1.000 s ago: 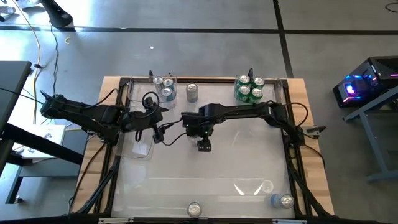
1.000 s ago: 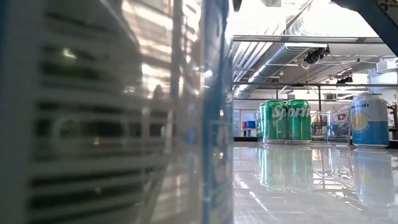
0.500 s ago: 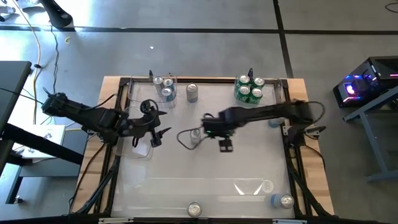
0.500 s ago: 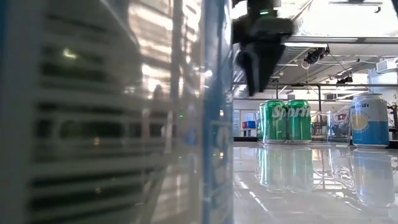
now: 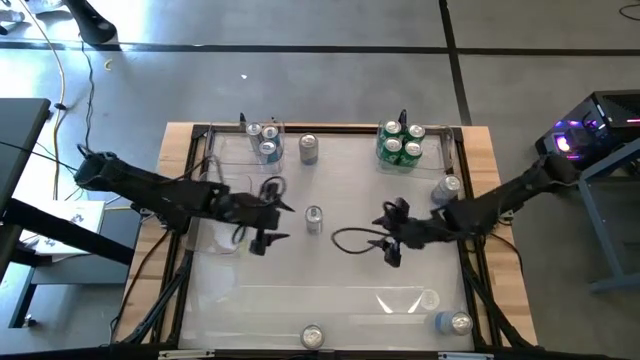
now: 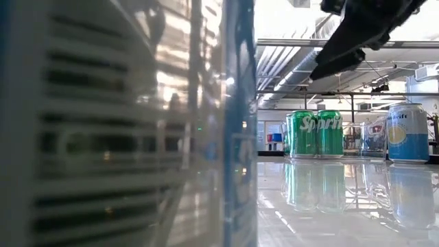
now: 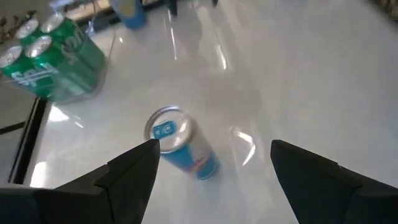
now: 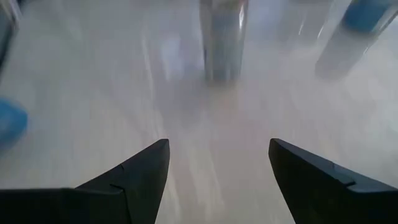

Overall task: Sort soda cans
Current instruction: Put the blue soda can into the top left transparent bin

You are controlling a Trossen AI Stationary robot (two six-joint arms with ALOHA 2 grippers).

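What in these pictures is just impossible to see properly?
- Low view: a big blurred can right at the lens fills the left half and hides the table behind it.
- Low view: only part of a dark arm shows, cut off by the top edge; which arm, unclear.
- Right wrist view: the slim can ahead is motion-blurred and cut off; no label readable.
- High view: can labels are too small to read.

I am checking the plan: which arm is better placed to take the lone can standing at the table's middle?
Probably the left: its gripper is open beside that can, facing it. The right gripper, also open, sits farther away.
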